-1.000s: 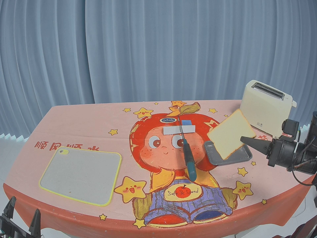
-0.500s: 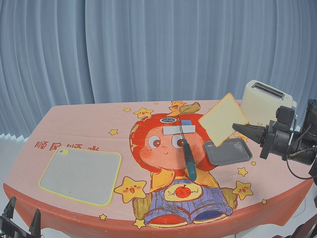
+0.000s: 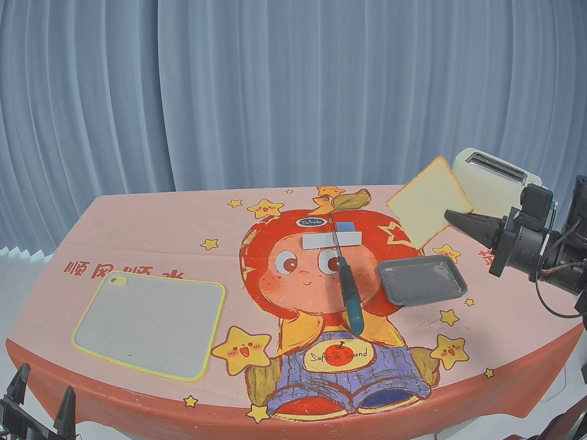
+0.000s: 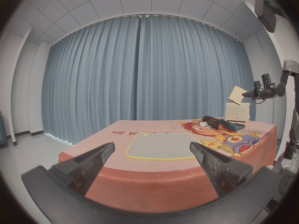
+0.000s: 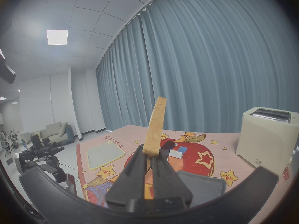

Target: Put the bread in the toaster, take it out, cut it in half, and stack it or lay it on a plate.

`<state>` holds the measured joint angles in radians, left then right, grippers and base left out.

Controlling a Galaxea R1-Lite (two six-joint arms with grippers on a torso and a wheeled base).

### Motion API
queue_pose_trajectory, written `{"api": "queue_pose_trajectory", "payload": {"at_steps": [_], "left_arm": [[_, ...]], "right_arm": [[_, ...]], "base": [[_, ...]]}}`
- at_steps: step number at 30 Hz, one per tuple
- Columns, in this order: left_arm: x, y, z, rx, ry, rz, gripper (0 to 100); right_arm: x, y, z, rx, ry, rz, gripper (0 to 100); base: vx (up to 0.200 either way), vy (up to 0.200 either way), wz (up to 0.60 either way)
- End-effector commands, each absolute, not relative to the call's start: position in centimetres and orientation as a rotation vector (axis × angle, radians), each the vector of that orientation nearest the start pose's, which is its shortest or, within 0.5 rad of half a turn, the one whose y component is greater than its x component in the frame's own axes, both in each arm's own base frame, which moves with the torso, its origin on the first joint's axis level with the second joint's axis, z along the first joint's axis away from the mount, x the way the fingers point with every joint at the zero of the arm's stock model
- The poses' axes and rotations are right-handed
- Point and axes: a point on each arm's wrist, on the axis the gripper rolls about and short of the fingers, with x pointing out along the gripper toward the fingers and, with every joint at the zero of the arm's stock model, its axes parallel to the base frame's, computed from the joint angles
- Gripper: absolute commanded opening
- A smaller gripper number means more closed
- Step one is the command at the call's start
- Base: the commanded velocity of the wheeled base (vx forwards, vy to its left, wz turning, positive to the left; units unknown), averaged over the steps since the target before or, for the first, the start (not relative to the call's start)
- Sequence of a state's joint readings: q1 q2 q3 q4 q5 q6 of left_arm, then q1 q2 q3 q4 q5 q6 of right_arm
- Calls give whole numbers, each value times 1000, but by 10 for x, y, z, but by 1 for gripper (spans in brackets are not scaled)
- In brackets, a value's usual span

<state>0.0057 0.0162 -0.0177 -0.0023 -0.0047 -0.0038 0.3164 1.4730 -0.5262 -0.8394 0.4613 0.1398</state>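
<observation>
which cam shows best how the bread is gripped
Right wrist view: right gripper shut on the bread, seen edge-on. Head view shows its flat face; left wrist view shows it far off.

bread (image 3: 430,201): pale square slice with a tan crust, pinched by one corner between the right jaws, held in the air on edge and tilted.
toaster (image 3: 498,181): cream, slotted top, upright on the counter just beyond the right jaws, apart from the slice.
plate (image 3: 422,279): grey, rectangular, flat on the counter below the right jaws' tips.
knife (image 3: 347,276): teal handle, held on edge in a small stand past the plate from the right jaws.
cutting board (image 3: 150,322): grey with a yellow rim, well apart from the right jaws, nearer the left jaws.
</observation>
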Motion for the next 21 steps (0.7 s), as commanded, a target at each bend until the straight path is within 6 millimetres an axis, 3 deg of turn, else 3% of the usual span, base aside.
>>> {"api": "queue_pose_trajectory", "payload": {"at_steps": [1,14,21], "left_arm": [[-23,0,76,-5,-3,2,100],[-23,0,76,-5,-3,2,100],[-23,0,76,-5,-3,2,100]], "right_arm": [[220,79,192,131,149,756,0],[232,45,203,73,80,668,0],[228,32,212,54,38,668,0]], "base": [[0,0,0],[0,0,0],[0,0,0]]}}
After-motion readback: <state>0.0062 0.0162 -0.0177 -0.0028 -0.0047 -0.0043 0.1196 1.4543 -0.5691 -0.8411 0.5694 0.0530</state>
